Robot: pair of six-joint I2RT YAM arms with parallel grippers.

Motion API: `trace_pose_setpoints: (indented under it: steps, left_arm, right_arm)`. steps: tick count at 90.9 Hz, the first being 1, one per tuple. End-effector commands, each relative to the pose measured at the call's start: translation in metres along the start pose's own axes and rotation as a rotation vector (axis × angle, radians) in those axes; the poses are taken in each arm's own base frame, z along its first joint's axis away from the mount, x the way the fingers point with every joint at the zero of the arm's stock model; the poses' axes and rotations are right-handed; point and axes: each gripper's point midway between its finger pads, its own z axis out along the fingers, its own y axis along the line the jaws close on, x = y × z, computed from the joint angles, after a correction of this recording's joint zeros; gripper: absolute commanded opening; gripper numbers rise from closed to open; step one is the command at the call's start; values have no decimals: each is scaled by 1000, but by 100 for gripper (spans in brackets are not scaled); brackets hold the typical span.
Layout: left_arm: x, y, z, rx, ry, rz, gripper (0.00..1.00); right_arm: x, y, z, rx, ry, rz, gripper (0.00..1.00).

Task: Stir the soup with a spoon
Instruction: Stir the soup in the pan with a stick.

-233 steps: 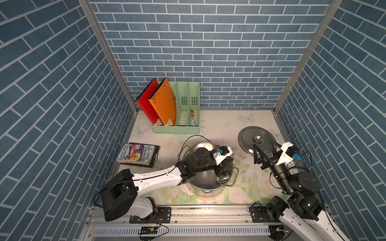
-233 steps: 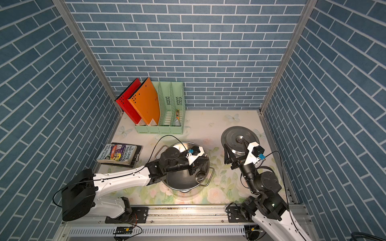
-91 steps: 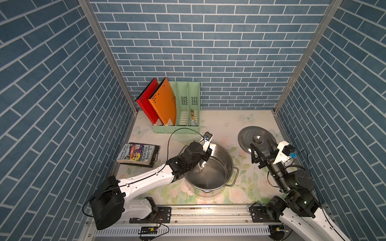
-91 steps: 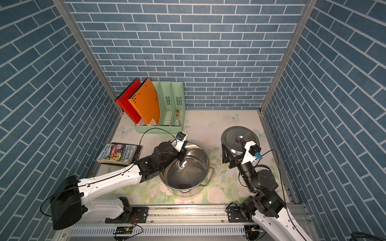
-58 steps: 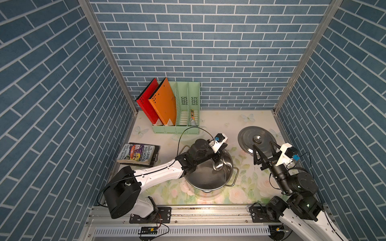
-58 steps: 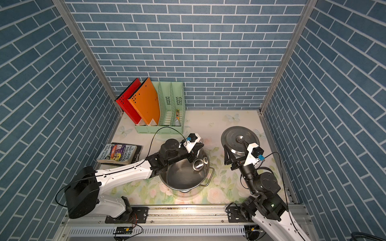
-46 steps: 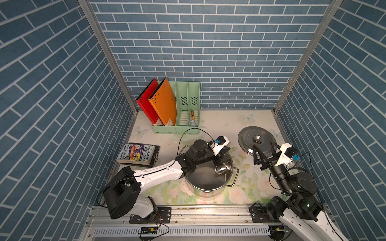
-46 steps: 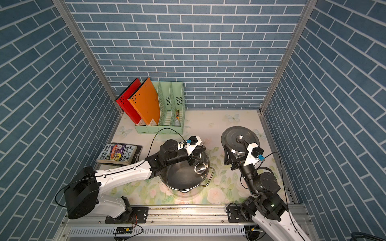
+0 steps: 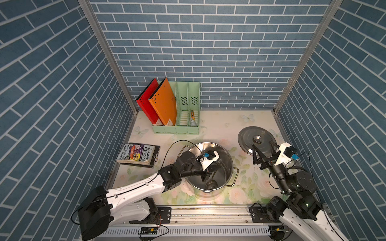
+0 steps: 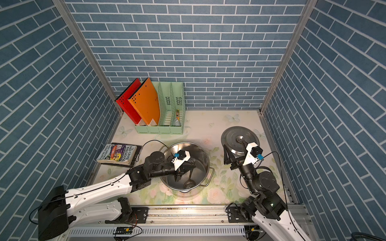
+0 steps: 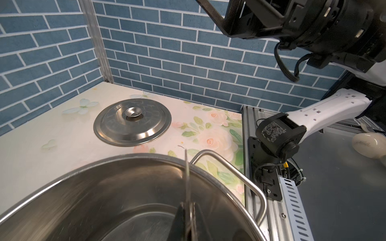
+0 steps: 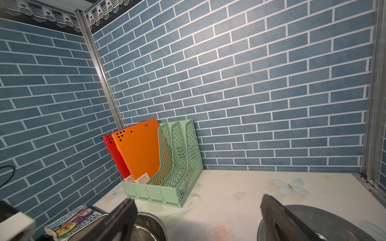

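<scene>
While left gripper (image 9: 206, 175) pinches spoon (image 9: 211, 184) in pot (image 9: 231, 167) (bowl by near wall) | right gripper (image 9: 262, 146) wide over lid (image 9: 246, 135) edge

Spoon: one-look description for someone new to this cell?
Find the big steel pot in the middle of the floral table. Inside it, the spoon is a slim steel ladle, bowl down, handle pinched by the left gripper. Unlike the flat round lid beside the pot, it is long and thin.

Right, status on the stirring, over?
Left fingers shut on spoon. Spoon bowl down in pot. Right fingers open by lid. Nothing in the way.
</scene>
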Motion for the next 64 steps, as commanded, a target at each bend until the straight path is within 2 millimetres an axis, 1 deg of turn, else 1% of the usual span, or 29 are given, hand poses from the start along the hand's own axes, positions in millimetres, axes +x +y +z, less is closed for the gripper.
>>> trace_pose_setpoints:
  steps: [1, 7, 12, 25, 34, 39, 48, 54, 64]
  left_arm:
    - [18, 8, -20, -88, 55, -80, 0]
    - [24, 14, -30, -139, 62, -102, 0]
    - [26, 23, -37, -201, 70, -118, 0]
    - [26, 63, -59, -460, 78, -142, 0]
    - [19, 89, -75, -624, 50, -157, 0]
    - [15, 100, -79, -683, 34, -155, 0]
    - [5, 113, -75, -736, 10, -128, 0]
    - [-1, 121, -65, -751, 6, -107, 0]
    - [-16, 135, -45, -767, -7, -76, 0]
  right_arm:
    - [-9, 4, 3, -15, -32, -6, 97]
    - [-8, 6, 5, -23, -30, -7, 97]
    - [-7, 8, 7, -30, -28, -7, 97]
    - [-8, 10, 10, -40, -28, -7, 97]
    - [-9, 11, 10, -40, -30, -6, 97]
    - [-10, 11, 9, -42, -31, -6, 97]
    - [-9, 10, 9, -40, -30, -5, 97]
    - [-10, 10, 9, -40, -32, -3, 97]
    - [-12, 10, 8, -38, -35, -2, 97]
